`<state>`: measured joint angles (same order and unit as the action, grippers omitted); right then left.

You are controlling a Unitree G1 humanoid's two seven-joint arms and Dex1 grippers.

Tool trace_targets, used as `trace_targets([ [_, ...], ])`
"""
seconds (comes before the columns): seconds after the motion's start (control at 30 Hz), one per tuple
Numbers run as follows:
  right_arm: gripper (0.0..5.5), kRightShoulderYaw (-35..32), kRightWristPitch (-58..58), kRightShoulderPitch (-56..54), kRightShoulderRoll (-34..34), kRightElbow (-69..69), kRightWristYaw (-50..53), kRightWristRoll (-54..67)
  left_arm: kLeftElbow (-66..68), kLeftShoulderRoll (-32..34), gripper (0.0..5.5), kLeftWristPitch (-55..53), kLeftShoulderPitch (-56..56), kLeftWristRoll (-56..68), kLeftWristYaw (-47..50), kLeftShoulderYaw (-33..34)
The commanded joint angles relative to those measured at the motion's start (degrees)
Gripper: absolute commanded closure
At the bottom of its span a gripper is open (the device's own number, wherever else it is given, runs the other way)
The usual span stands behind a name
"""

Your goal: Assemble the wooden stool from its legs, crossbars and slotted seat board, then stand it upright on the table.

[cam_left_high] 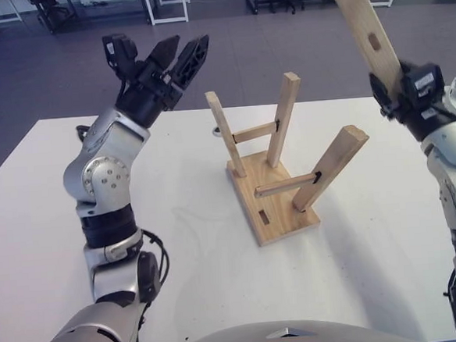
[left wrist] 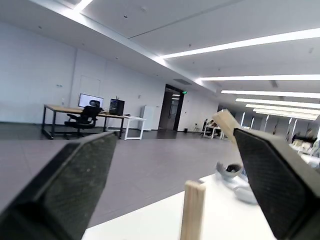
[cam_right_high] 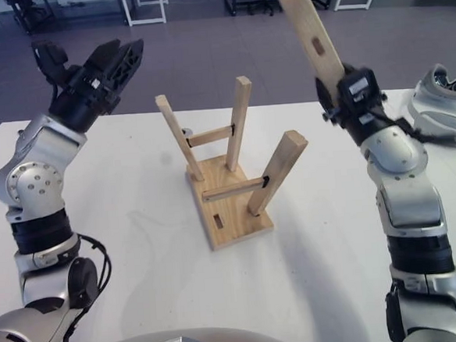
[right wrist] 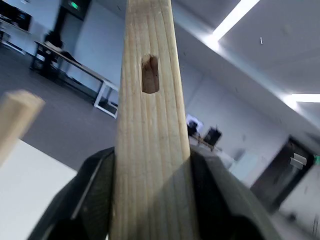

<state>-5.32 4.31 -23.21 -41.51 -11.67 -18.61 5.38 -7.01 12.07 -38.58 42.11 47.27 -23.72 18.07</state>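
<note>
The slotted seat board (cam_left_high: pixel 271 201) lies flat in the middle of the white table (cam_left_high: pixel 44 223). Three wooden legs stand up from it, the back two joined by a crossbar, the third with a crossbar fixed to it alone; the leg nearest my right side (cam_left_high: pixel 331 167) leans outward. My right gripper (cam_left_high: pixel 390 89) is raised at the right, shut on a loose wooden leg (cam_left_high: pixel 365 30) that points up and has a slot (right wrist: pixel 149 74) in its face. My left gripper (cam_left_high: pixel 185 55) is held high at the left of the stool, open with nothing between its fingers (left wrist: pixel 75 180).
A white headset-like object (cam_right_high: pixel 443 109) lies at the table's far right edge. Beyond the table's far edge are grey floor, desks and office chairs. Bare tabletop lies to the left and front of the stool.
</note>
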Motion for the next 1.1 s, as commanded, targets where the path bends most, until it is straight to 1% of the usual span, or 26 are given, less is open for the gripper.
trace_targets([
  [0.03,3.44,5.67,-10.45,-11.86,0.49,0.78,-6.15,-3.52,0.42,-2.06,1.25,-0.54,6.46,6.66,-0.65,0.48],
  [0.13,3.44,11.02,-9.37,-15.71,6.69,-2.80,-7.87,-2.34,-1.36,-3.07,1.25,-0.15,8.16,11.15,-1.58,0.47],
  [0.23,3.44,14.09,-8.08,-14.80,10.28,-5.75,-9.10,-2.42,-2.09,-2.64,1.25,0.12,7.88,13.40,-1.31,0.54],
  [0.43,3.44,11.13,-1.78,-14.10,13.66,-8.06,-9.79,2.95,-1.52,-2.72,2.31,2.32,7.15,14.28,0.27,0.82],
  [0.63,3.44,10.74,1.35,-12.75,13.91,-9.01,-11.12,3.57,-1.68,-1.86,3.47,3.99,6.39,14.40,1.06,1.33],
  [0.67,3.44,10.78,1.43,-12.60,13.91,-9.19,-11.28,3.64,-1.66,-1.67,3.56,4.27,6.25,14.24,1.11,1.30],
  [0.8,3.44,10.86,1.93,-12.32,14.22,-9.82,-11.55,3.61,-1.46,-1.25,4.28,5.00,6.12,14.34,1.28,1.45],
  [0.87,3.44,11.00,2.09,-12.11,14.36,-10.17,-11.70,3.60,-1.72,-1.31,4.39,5.04,5.96,14.51,1.26,1.34],
  [0.93,3.44,11.09,2.24,-12.06,14.38,-10.31,-11.91,3.61,-2.16,-1.28,4.39,5.21,5.78,14.67,0.87,1.30],
  [0.97,3.05,11.15,2.28,-12.04,14.33,-10.35,-11.99,3.48,-2.35,-1.25,4.39,5.35,5.71,14.66,0.68,1.29],
  [1.1,2.35,11.41,2.19,-11.92,14.04,-10.67,-12.52,2.74,-2.10,0.24,4.49,6.41,5.68,13.72,-0.10,1.54],
])
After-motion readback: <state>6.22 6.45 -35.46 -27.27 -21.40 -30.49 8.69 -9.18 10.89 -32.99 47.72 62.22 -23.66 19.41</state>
